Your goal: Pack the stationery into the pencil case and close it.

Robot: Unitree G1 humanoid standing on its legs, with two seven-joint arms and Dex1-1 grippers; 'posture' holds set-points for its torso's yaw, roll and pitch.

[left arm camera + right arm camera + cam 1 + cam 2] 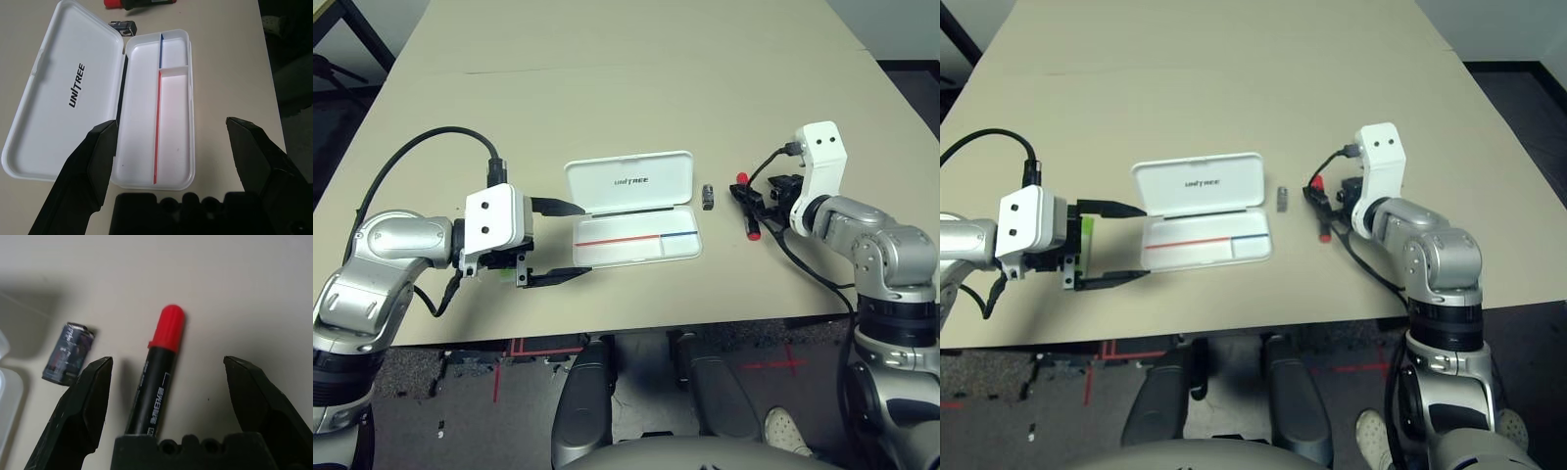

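At right in the left eye view, your right gripper's (167, 363) fingers stand spread, the marker (157, 369) lying between them.

A light beige tabletop (607, 108) extends from the near edge to the far end of the scene. Its near edge runs roughly straight, left to right. Floor (538, 411): dark grey, speckled in places, with red line markings (771, 365) at near left and near right. Pale grey surfaces (1518, 34) adjoin the far corners. A black frame (367, 34) stands at far left.
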